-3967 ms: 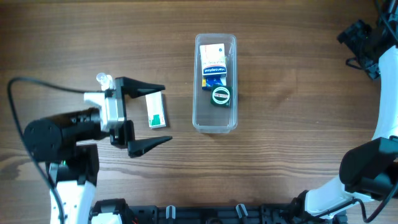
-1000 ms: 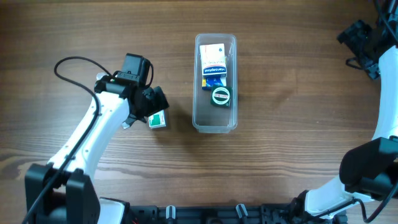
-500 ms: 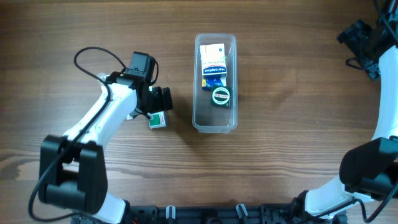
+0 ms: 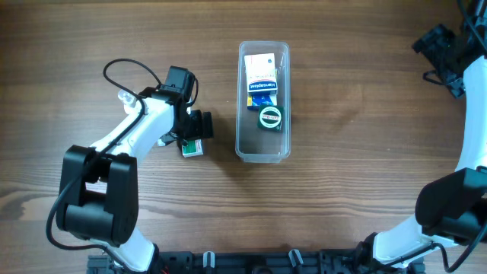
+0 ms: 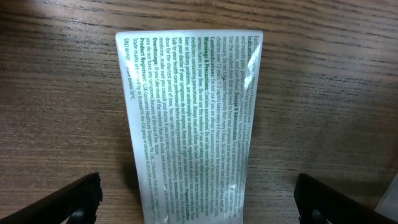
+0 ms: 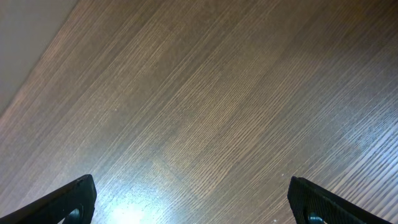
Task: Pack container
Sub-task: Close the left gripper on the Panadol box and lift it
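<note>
The left claw (image 4: 195,131) is seen spread wide and released, its two black fingers (image 5: 74,202) set well apart on either side of a small white cardboard box with green print (image 5: 189,124). Nothing is gripped, and bare wood is shown between each fingertip and the box's long edges. The box is laid flat on the brown wood-grain bench (image 4: 358,167), with its near end directly below the claw and its far end pointing away from it.

Open bench is left all round the box except on the side where a small white bottle lies and on the side towards the right arm. There the clear, long, narrow plastic tub with rounded corners (image 4: 263,148) is placed near the left claw, parted from the box by a strip of bare wood. The tub is stood with its mouth open upward, and the grain is seen through its transparent walls. Most of its length is taken up by a white and orange carton (image 4: 261,67), a blue packet (image 4: 262,93) and a round green-lidded pot (image 4: 270,116); the end alongside the left claw is left bare. A black cable (image 4: 125,68) is looped above the left arm.

The right claw (image 6: 196,202) is likewise held open, gripping nothing, over bare bench well away from the tub. Ahead of it the bench's edge is seen running slantwise, with a pale surface (image 6: 22,37) beyond.
</note>
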You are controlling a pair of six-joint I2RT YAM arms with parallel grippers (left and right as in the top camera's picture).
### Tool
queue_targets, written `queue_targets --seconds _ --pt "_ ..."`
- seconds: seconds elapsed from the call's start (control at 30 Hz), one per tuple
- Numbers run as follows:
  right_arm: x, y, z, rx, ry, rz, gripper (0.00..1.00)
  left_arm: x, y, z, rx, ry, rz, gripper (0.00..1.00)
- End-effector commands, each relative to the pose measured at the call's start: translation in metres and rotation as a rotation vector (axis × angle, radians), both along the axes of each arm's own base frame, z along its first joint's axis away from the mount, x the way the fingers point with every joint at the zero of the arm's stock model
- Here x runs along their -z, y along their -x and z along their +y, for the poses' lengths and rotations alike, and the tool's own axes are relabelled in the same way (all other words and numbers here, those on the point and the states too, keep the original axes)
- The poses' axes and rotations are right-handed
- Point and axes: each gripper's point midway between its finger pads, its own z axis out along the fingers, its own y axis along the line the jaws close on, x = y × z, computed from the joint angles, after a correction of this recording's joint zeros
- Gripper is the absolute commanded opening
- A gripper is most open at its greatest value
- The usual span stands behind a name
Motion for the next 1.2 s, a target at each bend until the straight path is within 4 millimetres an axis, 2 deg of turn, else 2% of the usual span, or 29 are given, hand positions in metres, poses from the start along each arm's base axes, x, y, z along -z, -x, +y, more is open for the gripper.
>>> queue_targets --seconds 0.0,0.3,0.37,0.8,1.17 --pt "0.004 -0.001 0.001 0.013 -0.015 0.002 1.0 0.002 -0.002 -0.002 0.026 -0.014 -0.002 1.0" --pt "0.004 -0.001 0.001 0.012 -0.015 0.002 1.0 0.005 0.002 0.001 0.017 -0.025 0.02 1.0" --pt "0.004 -0.001 0.001 0.013 -0.015 0.002 1.0 0.005 0.001 0.01 -0.039 -0.072 0.012 1.0" --pt "0.004 -0.001 0.001 0.012 -0.015 0.002 1.0 0.009 0.005 -0.001 -0.006 -0.073 0.027 1.0" --pt "0.004 -0.001 0.001 0.012 -0.015 0.002 1.0 0.01 0.004 0.001 -0.029 -0.095 0.021 1.0"
